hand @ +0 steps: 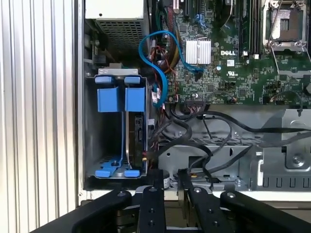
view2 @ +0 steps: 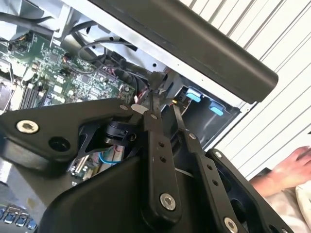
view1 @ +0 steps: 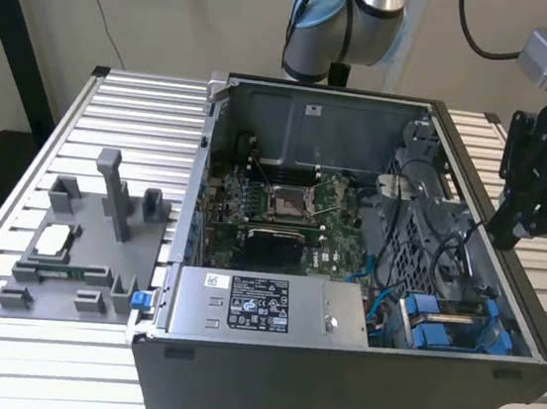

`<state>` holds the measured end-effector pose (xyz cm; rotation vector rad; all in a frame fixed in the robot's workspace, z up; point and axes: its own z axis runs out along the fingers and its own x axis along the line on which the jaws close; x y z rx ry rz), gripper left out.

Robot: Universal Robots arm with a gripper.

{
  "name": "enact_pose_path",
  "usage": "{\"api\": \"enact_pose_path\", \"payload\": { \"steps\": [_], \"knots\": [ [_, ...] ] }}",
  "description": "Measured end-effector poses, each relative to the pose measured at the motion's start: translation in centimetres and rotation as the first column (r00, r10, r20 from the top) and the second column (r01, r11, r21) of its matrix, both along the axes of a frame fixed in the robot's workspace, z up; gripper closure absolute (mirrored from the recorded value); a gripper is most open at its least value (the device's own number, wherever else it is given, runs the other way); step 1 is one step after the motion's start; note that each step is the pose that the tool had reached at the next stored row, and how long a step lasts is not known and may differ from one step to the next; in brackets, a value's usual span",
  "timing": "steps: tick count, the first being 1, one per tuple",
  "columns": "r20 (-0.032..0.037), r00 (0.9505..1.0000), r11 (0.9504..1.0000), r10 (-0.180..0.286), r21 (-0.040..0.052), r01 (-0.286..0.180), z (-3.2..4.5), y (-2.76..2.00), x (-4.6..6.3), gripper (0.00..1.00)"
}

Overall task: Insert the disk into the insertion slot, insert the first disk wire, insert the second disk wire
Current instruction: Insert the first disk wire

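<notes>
Black linkage gripper [view1: 507, 233] narrow, empty, over the rim of the dark grey metal computer case [view1: 330, 391] | you risk: tangled black cables [hand: 214, 126] inside the case could snag it.

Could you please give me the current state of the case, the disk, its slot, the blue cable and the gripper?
case: open, side panel off.
disk: in its blue carrier, standing inside the slot.
slot: holds two carriers side by side.
blue cable: looped loose between the board and the slot.
gripper: hangs above the case wall next to the slot.
</notes>
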<state>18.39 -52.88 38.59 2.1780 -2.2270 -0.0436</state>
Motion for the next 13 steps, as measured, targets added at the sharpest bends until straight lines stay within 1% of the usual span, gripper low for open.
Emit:
{"api": "enact_pose_path", "payload": {
  "steps": [7,13],
  "knots": [
    [0.0013,1.0000,1.0000,0.000,0.0017,0.000,0.06,0.81,1.0,0.00],
    [0.0013,1.0000,1.0000,0.000,0.0039,0.000,-0.07,0.86,1.5,0.00]
  ]
}}
